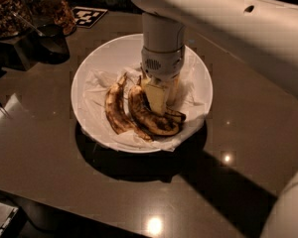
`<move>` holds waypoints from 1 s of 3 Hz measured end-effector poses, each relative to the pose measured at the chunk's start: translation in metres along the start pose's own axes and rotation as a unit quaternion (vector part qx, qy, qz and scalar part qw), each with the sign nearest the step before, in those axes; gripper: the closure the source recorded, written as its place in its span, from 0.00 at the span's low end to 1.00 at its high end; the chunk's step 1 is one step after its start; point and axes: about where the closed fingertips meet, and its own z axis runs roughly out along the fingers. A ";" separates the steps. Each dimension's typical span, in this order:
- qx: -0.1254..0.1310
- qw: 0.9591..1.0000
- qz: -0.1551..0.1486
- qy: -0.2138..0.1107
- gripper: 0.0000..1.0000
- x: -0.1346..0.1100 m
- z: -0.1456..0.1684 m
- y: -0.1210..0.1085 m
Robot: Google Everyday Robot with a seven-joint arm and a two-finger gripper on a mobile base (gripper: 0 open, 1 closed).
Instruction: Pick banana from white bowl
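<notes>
Dark tabletop [59, 177] carries the paper-lined white bowl [102, 58]. From the camera view, the gripper [159, 97] is planted at the bowl's centre; I cannot tell how wide it stands or whether it holds anything. The banana [174, 114] lies under it, one end showing at 4 o'clock, with two browner bananas [116, 110] toward 8 o'clock.

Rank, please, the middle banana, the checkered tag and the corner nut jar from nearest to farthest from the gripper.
The gripper is down inside the white bowl.
1. middle banana: right beside it, in the bowl.
2. checkered tag: back left on the table.
3. corner nut jar: farthest, at the back-left corner.
</notes>
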 end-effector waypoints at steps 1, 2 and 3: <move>0.000 1.000 0.001 0.002 0.55 0.000 -0.001 -0.002; 0.000 1.000 0.003 0.005 0.74 -0.001 0.001 -0.005; 0.000 1.000 0.004 0.005 0.96 -0.001 0.001 -0.005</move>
